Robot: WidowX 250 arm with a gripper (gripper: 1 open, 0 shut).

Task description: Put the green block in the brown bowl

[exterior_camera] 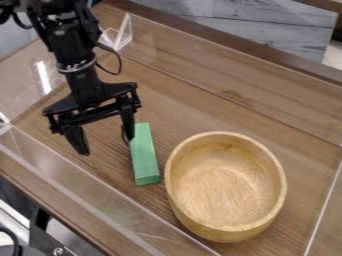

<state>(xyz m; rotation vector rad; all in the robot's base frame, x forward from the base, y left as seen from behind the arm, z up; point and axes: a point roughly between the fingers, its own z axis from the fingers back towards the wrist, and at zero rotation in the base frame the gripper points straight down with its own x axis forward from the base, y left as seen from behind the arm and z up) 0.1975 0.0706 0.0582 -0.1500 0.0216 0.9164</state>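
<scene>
The green block (143, 155) lies flat on the wooden table, its long side running away from the camera, just left of the brown bowl (229, 184). The bowl is a wide, shallow wooden one with nothing in it. My gripper (102, 129) hangs on the black arm, pointing down, at the far left end of the block. Its two black fingers (75, 136) stand wide open with nothing between them. One fingertip is close to the block's far end; whether it touches I cannot tell.
A clear plastic wall (47, 60) rings the wooden tabletop (227, 95). A small clear stand (118, 32) sits at the back left. The table's front edge (80, 215) runs near the camera.
</scene>
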